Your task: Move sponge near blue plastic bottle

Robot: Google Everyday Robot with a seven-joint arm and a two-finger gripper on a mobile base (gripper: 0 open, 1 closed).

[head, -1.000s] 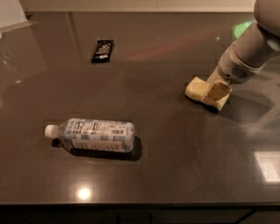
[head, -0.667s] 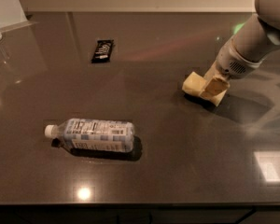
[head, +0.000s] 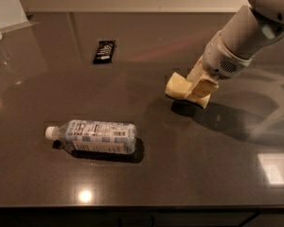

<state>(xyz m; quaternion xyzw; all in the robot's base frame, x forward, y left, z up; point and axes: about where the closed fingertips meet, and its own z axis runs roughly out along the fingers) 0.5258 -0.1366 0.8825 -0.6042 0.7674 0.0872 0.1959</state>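
Clasping sponge [head: 177, 85], pincer [head: 197, 91] right of bottle [head: 97, 136]

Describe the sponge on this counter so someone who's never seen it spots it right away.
Start at the dark countertop and look to the right of the view. The sponge is the pale cream-yellow block held in the gripper there. Unlike the clear bottle lying front-left and the black wrapper at the back, it is plain and unlabelled.

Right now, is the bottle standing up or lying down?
Lying down: the bottle rests flat on its side, not on its base. The gripper holds the sponge off to its right.
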